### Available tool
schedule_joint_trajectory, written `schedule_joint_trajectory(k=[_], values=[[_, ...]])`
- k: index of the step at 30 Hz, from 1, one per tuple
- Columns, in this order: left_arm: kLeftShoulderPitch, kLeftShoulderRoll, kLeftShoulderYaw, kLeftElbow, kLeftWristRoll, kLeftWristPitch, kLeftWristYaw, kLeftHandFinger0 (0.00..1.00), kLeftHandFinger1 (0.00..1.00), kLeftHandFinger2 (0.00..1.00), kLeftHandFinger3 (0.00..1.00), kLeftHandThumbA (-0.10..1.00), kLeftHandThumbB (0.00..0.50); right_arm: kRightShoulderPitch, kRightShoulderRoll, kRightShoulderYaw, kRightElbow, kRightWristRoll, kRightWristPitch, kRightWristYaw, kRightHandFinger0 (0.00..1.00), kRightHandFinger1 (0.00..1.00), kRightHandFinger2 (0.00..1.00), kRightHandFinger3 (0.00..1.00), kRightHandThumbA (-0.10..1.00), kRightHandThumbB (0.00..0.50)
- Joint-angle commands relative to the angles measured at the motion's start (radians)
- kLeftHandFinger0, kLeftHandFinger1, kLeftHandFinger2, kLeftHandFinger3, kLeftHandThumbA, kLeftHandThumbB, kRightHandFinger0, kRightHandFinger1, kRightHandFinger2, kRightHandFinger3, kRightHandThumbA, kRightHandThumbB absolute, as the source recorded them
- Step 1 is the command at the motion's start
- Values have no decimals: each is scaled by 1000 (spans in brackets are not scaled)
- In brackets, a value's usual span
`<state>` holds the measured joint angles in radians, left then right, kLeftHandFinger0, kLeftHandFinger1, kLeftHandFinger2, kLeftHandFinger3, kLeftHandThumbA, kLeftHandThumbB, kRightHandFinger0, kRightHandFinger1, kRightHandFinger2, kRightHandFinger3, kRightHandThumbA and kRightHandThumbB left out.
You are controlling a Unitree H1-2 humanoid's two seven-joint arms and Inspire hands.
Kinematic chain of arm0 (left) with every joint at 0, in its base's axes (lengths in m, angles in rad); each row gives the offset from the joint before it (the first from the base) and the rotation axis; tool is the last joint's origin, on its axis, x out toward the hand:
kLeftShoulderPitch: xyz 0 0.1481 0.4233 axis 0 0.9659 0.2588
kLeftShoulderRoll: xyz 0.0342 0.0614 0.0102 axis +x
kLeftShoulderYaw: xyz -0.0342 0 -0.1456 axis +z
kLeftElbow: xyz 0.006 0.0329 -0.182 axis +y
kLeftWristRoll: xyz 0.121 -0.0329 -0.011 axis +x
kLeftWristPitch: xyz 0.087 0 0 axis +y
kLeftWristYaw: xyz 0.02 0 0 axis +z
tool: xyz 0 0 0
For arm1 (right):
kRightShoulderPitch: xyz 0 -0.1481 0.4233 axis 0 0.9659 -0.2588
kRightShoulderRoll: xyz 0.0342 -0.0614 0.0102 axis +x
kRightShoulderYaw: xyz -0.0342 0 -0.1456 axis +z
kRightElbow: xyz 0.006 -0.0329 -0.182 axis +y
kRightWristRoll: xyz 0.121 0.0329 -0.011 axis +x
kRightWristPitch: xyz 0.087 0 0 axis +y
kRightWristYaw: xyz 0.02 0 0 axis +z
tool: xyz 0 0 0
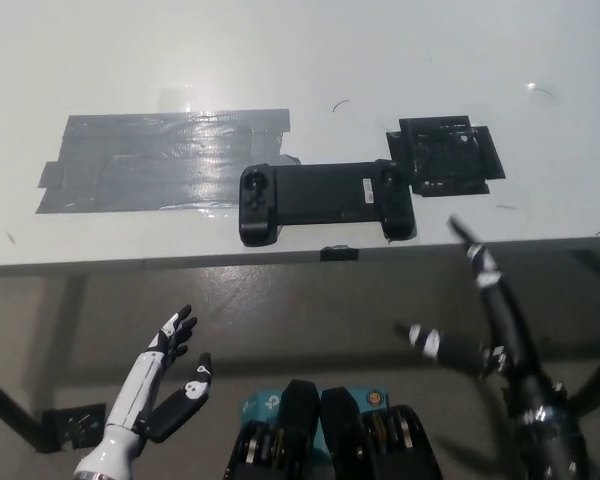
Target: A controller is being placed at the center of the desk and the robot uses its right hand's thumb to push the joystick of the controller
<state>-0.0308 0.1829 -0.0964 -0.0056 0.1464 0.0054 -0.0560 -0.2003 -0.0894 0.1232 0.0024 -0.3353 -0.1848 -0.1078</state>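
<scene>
Nearest the camera both hands hang empty with fingers spread below the desk (100, 70) edge, white left hand (165, 385) resting low, black right hand (480, 320) closer to the controller (325, 200), which lies lengthwise along that edge, up-left of it.
</scene>
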Motion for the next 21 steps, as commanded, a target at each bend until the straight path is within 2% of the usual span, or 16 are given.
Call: schedule_joint_trajectory(k=[1, 6, 11, 18, 19, 21], values=[[-11, 10, 0, -26, 16, -35, -5, 1000, 1000, 1000, 1000, 399, 0, -131, 17, -53, -49, -37, 46, -51, 1000, 1000, 1000, 1000, 1000, 219], [-8, 6, 0, -31, 19, -32, -1, 1000, 1000, 1000, 1000, 395, 0, -267, 25, -98, 48, 17, 131, -22, 1000, 1000, 1000, 1000, 994, 203], [-3, 2, 2, -34, 17, -28, -3, 1000, 1000, 1000, 1000, 389, 0, -367, 27, -131, 193, 83, 171, 6, 1000, 1000, 1000, 1000, 985, 250], [-8, 3, 1, -34, 16, -24, -8, 1000, 1000, 1000, 1000, 337, 0, -471, 20, -126, 395, 60, 131, -36, 1000, 1000, 1000, 1000, 917, 239], [-8, 3, 1, -37, 16, -23, -8, 1000, 1000, 1000, 1000, 331, 0, -494, 21, -123, 443, 57, 131, -42, 1000, 1000, 1000, 1000, 930, 268], [-7, 3, 2, -42, 14, -19, -9, 1000, 1000, 1000, 1000, 324, 2, -521, 24, -122, 499, 55, 137, -51, 1000, 1000, 1000, 1000, 927, 289]])
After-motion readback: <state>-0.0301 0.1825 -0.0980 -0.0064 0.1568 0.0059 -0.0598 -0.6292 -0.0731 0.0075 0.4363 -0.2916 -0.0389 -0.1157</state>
